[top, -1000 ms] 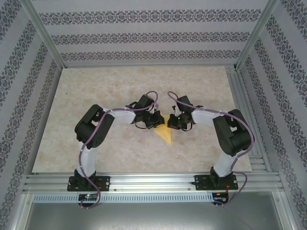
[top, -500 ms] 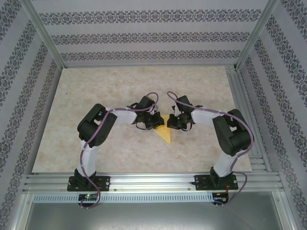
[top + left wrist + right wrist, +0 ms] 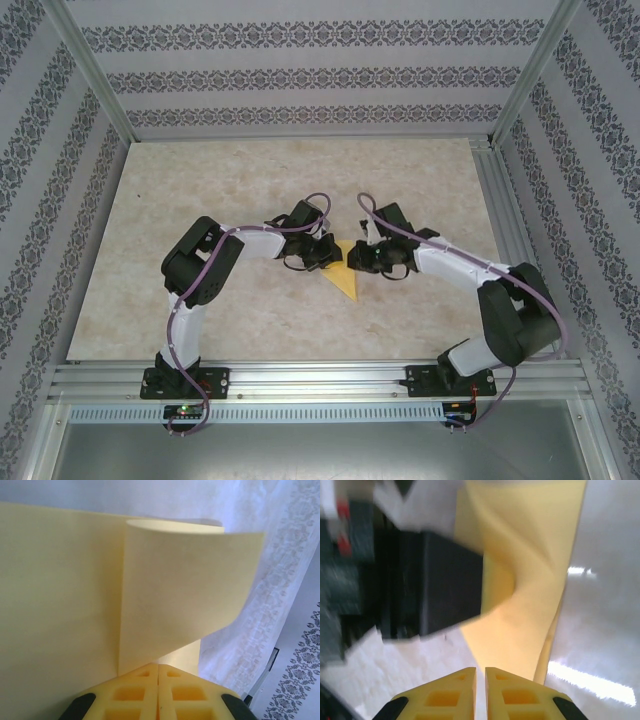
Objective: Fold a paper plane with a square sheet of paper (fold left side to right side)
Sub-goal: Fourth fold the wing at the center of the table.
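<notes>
Right elbow (image 3: pixel 515 320) swung outward, left gripper (image 3: pixel 158 667) pinching square sheet of paper (image 3: pixel 347 280), right gripper (image 3: pixel 480 670) slightly parted

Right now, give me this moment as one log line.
left gripper: shut on paper | right gripper: at paper, grip unclear | paper: partly folded, curling up

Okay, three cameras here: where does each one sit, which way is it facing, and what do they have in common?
Top external: fixed above and behind the arms, facing down on the table; both arms show whole, with the left gripper and right gripper at the sheet of paper.
Left wrist: on the left arm, facing along its yellow fingers at the paper's curled-up flap.
Right wrist: on the right arm, facing along its fingers at paper and table.
Shared: all three see the paper.
</notes>
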Motion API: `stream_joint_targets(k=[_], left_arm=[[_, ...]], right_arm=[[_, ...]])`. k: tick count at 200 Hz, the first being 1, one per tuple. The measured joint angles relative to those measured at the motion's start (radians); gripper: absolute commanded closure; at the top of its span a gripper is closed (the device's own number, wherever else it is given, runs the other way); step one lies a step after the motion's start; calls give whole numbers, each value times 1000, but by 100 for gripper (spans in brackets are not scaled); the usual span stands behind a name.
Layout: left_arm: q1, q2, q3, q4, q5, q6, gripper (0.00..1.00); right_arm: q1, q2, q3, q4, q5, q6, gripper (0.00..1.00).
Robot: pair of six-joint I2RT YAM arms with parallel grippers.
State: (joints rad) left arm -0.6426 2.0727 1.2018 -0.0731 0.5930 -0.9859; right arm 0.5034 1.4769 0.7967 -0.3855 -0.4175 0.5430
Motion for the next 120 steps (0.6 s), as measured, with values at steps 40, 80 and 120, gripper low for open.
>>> stream_joint_targets(k=[40,80,120], left_arm=[[0,0,0,0,0,7,91],[0,0,0,-1,0,11,91],[0,0,0,-1,0,14,91]], right_arm=[[60,13,-94,13,-38,62,87],[57,72,-101,34,-29,66,88],[31,84,-129,70,-48,66,89]])
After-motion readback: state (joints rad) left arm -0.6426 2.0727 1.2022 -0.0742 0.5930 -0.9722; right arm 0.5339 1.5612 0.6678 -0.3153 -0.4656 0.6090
